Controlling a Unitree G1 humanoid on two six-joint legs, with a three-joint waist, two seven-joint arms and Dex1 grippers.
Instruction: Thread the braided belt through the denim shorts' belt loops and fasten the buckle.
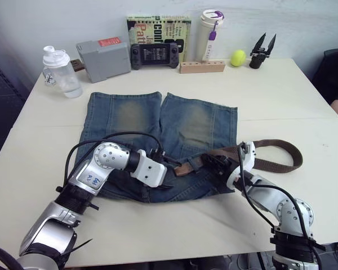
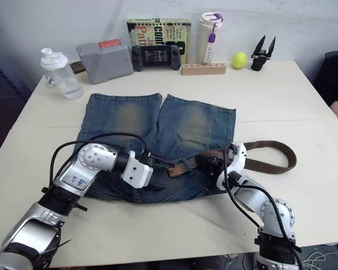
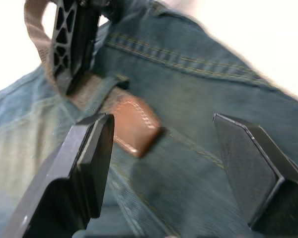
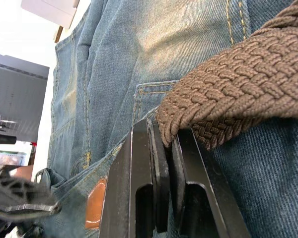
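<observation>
The denim shorts (image 1: 158,129) lie flat on the table, waistband toward me. The braided belt (image 1: 281,147) loops over the table to the right of the shorts and runs along the waistband. Its brown leather tip (image 3: 134,126) pokes out past a denim belt loop (image 3: 116,82). My left gripper (image 3: 161,124) is open, with the leather tip between its fingers (image 3: 89,158) and apart from them. My right gripper (image 4: 161,131) is shut on the braided belt (image 4: 238,84) at the waistband, right of the tip. The buckle is hidden.
Along the table's far edge stand a shaker bottle (image 1: 62,72), a grey box (image 1: 104,59), a game controller (image 1: 154,54), a book (image 1: 158,25), a tumbler (image 1: 210,34), a wooden block (image 1: 201,66), a tennis ball (image 1: 238,57) and a spare black gripper (image 1: 263,50).
</observation>
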